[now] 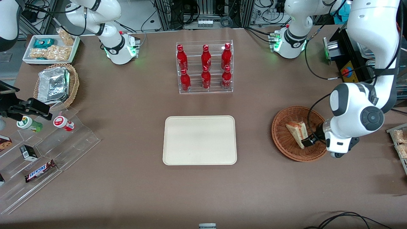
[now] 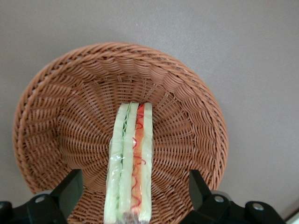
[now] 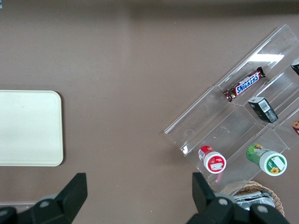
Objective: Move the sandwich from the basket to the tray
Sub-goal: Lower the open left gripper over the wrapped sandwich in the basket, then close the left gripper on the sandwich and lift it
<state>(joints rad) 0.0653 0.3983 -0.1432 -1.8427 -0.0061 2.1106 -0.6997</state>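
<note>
Clear-wrapped, soft and slippery, the sandwich (image 2: 131, 163) sat below the open end effector (image 2: 131, 196) fingers, needing a gentle bread-face pinch.

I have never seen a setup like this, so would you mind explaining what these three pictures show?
These are two robot arms at a table. One picture looks at them from the front; the other two come from cameras on their wrists. The working arm's tool is above the reddish wicker basket, its fingers open over the wrapped sandwich, which still lies in the basket. The cream tray sits nearby with nothing on it. A rack of red bottles stands farther from the front camera.
</note>
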